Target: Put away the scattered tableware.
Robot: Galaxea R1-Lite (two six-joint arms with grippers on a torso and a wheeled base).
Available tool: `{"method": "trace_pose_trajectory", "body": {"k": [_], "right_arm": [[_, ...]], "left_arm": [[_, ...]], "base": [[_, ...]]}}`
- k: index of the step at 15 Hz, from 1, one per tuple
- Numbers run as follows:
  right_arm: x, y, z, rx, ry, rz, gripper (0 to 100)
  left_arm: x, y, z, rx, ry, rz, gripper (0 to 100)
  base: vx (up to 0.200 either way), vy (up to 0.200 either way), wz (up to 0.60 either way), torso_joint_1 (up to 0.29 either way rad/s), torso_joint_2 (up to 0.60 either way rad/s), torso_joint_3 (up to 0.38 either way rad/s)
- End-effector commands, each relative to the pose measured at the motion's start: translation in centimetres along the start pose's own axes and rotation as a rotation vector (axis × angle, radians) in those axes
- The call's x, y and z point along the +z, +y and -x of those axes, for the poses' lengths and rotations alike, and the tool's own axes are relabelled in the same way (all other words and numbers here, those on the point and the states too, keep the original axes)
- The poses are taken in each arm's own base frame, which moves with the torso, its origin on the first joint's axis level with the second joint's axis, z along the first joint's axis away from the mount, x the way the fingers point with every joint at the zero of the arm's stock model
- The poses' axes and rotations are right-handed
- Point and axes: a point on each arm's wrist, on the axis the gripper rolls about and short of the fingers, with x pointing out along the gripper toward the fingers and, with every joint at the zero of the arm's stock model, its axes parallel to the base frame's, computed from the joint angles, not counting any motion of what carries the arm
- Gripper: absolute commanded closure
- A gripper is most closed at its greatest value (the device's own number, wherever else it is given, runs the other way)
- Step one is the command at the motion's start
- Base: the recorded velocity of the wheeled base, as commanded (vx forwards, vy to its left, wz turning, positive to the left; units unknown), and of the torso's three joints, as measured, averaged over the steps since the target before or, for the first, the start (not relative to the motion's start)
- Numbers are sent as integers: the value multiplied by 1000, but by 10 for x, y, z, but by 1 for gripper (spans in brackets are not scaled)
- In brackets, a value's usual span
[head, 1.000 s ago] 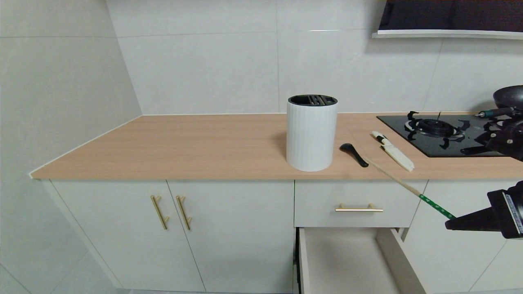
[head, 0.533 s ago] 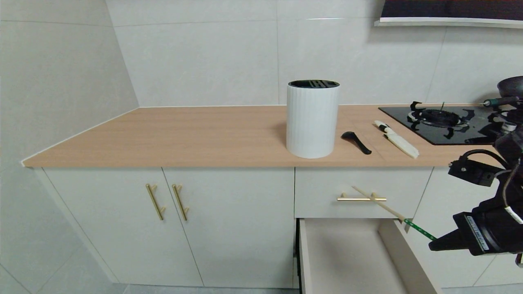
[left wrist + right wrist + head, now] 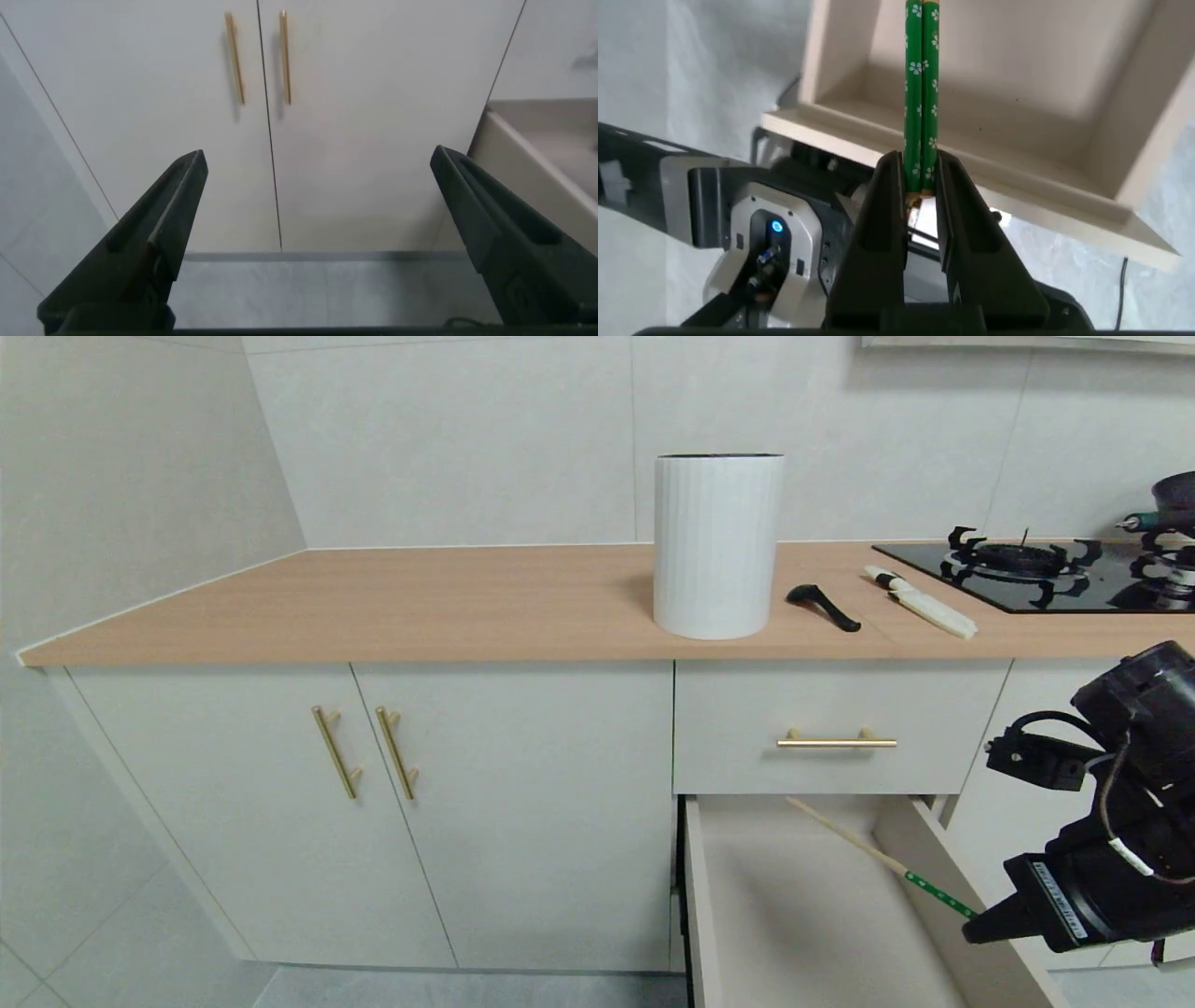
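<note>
**Item 1. Pair of slim wooden chopsticks with green patterned tops** (image 3: 873,859). They are side by side and touching, held above the open cream lower drawer (image 3: 697,905). The long axis slants. The green tops lie at the robot's end, low and to the right. The bare wooden tips point up, away and to the left, toward the back of the drawer cavity. In the right wrist view the pair (image 3: 920,84) runs straight out from the fingers over the drawer's interior.

**Item 2. Right claw** (image 3: 973,926). It is black and sits beside the drawer's right wall. Its fingers are pressed together, pinching the green tops of the chopsticks (image 3: 915,177).

**Item 3. Left claw** (image 3: 318,163). Its fingers are spread wide with nothing between them. It faces the cream cabinet doors with gold bar handles (image 3: 260,56).

**Item 4. Wood-grain bench** (image 3: 420,607).
- A tall white ribbed cylindrical holder (image 3: 717,546) stands upright.
- A black spoon (image 3: 823,607) lies just to the holder's right.
- A cream-bladed knife (image 3: 920,602) lies beyond the spoon.
- A black gas hob (image 3: 1027,574) is farther right.

**Item 5. Closed upper drawer with gold handle** (image 3: 836,742). It sits directly above the open one.
</note>
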Motion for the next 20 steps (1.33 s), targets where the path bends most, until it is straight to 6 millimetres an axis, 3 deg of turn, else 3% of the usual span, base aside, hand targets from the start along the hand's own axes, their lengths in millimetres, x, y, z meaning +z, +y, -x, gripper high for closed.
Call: {"method": "trace_pose_trajectory", "body": {"k": [1,4,6,9,12,16,20], "right_arm": [[1,0,-8,-4,30,-1,100],[5,0,-14,-5,41,1,100],[13,5,-35,0,59,22,100],[39,4,-87,-1,46,8,100],[56,1,-127,-29,64,-109,100],[60,-3,-190,-71,132,-131,100],[57,-5,-233,-135,103,-156,100]], "left_arm": [[0,0,0,-1,0,0,0],[0,0,0,1,0,0,0],[0,0,0,-1,0,0,0],[0,0,0,-1,0,0,0],[0,0,0,1,0,0,0],[0,0,0,-1,0,0,0],[0,0,0,-1,0,0,0]], "base": [[0,0,0,-134,452,320],[0,0,0,-105,385,269],[0,0,0,-27,107,73],[0,0,0,-4,19,14],[0,0,0,0,0,0],[0,0,0,0,0,0],[0,0,0,0,0,0]]}}
